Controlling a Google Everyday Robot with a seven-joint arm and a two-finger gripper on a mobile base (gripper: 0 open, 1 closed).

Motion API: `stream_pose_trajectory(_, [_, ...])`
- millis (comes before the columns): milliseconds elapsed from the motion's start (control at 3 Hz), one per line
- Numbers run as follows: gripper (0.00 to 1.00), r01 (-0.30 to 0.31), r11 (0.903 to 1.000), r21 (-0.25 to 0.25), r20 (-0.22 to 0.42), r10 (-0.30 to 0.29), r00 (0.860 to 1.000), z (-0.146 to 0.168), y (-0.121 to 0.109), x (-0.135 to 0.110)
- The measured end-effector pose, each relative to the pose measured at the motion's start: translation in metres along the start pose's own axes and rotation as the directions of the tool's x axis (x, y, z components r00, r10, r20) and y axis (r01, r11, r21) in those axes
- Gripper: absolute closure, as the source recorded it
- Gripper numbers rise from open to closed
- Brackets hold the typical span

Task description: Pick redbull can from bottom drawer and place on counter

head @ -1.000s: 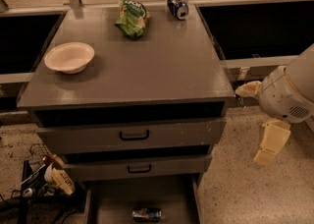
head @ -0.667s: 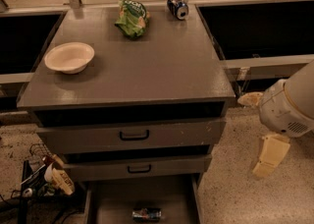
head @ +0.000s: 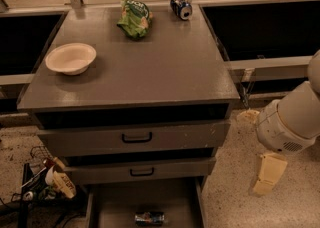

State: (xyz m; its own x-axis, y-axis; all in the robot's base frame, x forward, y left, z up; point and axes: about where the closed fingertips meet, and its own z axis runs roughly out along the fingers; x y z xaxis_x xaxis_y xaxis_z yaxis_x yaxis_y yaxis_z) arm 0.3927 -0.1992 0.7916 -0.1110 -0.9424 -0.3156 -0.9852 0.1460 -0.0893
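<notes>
The redbull can (head: 149, 217) lies on its side on the floor of the open bottom drawer (head: 110, 207), near the bottom edge of the camera view. The grey counter (head: 155, 67) spans the cabinet top above it. My gripper (head: 258, 146) hangs to the right of the cabinet, beside the two upper drawers and above the speckled floor. It is open, with nothing held: one cream finger (head: 268, 172) points down and the other (head: 248, 117) sits higher by the cabinet's corner. It is well away from the can.
On the counter are a white bowl (head: 71, 58) at left, a green snack bag (head: 134, 17) and a fatter blue can (head: 181, 7) at the back. Two shut drawers with black handles (head: 136, 137) sit above the bottom drawer. A cluttered wire basket (head: 45, 182) stands lower left.
My arm and gripper have shifted lower and slightly left beside the cabinet. The can, drawers and counter items have not moved.
</notes>
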Motion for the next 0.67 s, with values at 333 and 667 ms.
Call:
stream_pose_trajectory(333, [0.0, 0.0, 1.0, 0.0, 0.0, 0.0, 1.0, 0.0, 0.0, 0.0])
stream_pose_trajectory(667, [0.0, -0.014, 0.9993, -0.034, 0.042, 0.015, 0.999, 0.02, 0.011, -0.001])
